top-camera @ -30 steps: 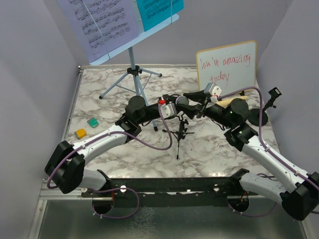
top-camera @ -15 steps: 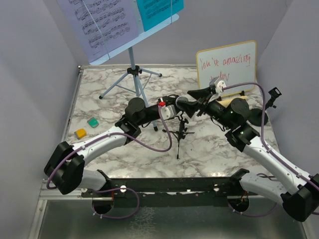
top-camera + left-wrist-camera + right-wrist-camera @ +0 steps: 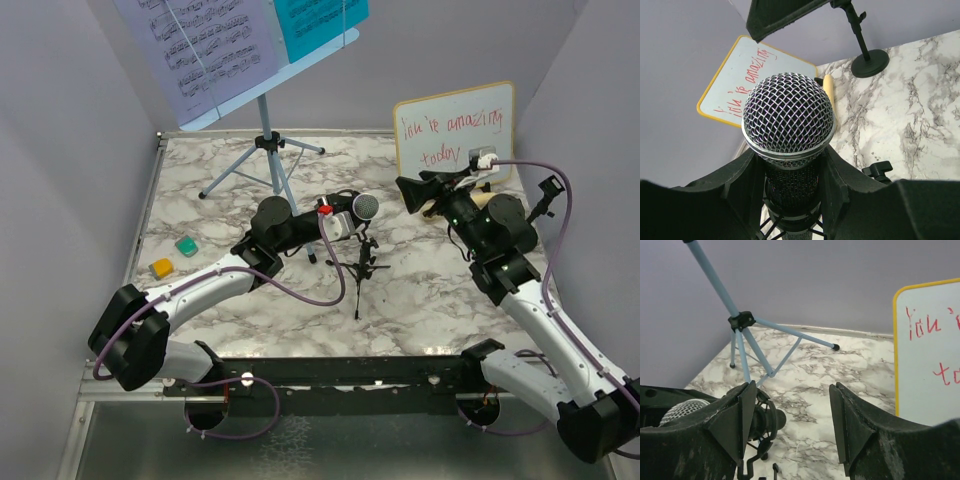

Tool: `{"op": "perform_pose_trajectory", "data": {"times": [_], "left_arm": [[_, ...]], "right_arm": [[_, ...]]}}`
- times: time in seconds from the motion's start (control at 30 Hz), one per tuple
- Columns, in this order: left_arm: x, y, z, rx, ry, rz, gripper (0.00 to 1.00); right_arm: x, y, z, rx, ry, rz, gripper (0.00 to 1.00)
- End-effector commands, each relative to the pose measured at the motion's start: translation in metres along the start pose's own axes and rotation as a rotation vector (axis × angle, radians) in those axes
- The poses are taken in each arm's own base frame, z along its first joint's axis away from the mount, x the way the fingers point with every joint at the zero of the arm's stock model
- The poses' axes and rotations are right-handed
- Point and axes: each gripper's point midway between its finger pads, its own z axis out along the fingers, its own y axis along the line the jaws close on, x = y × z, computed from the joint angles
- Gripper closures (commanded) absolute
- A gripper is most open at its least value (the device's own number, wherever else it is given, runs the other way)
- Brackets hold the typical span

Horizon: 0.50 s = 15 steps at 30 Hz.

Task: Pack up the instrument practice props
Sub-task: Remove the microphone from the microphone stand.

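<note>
My left gripper (image 3: 350, 222) (image 3: 790, 160) is shut on the body of the black studio microphone (image 3: 366, 207) (image 3: 788, 115), just below its mesh head. The microphone's small tripod (image 3: 362, 268) stands under it mid-table. To the right, my right gripper (image 3: 411, 190) (image 3: 790, 390) hangs open with nothing between its fingers, clear of the microphone (image 3: 765, 420). The light-blue music rack (image 3: 270, 150) (image 3: 742, 320) stands at the back left, carrying the printed music sheet (image 3: 200, 45) and the cyan sheet (image 3: 320, 20). The cream handheld microphone (image 3: 829, 92) lies by the whiteboard. The black round-base pole (image 3: 545, 195) (image 3: 869, 61) stands at the far right.
A yellow-framed whiteboard (image 3: 455, 130) (image 3: 930, 345) with red writing leans at the back right. A green block (image 3: 186, 245) and an orange block (image 3: 162, 267) lie at the left. Purple walls close in on three sides.
My right gripper has let go near the microphone head, opened and drawn back right toward the whiteboard. The left gripper has stayed on the studio microphone.
</note>
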Motion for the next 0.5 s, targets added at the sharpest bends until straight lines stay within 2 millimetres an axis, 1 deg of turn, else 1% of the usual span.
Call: {"op": "perform_pose_trajectory", "data": {"times": [0.0, 0.13, 0.3, 0.47], "left_arm": [[-0.01, -0.006, 0.005, 0.052, -0.037, 0.007, 1.0], [-0.02, -0.009, 0.01, 0.087, -0.069, 0.001, 1.0], [-0.03, -0.006, 0.014, 0.1, -0.098, 0.0, 1.0], [-0.034, -0.004, 0.015, 0.101, -0.106, 0.007, 1.0]], "right_arm": [[0.027, -0.009, 0.0, 0.02, 0.106, 0.008, 0.37], [0.048, 0.011, 0.007, -0.11, 0.214, 0.01, 0.44], [0.069, 0.016, 0.011, -0.162, 0.316, 0.014, 0.56], [0.08, 0.021, 0.007, -0.201, 0.353, 0.018, 0.62]]}}
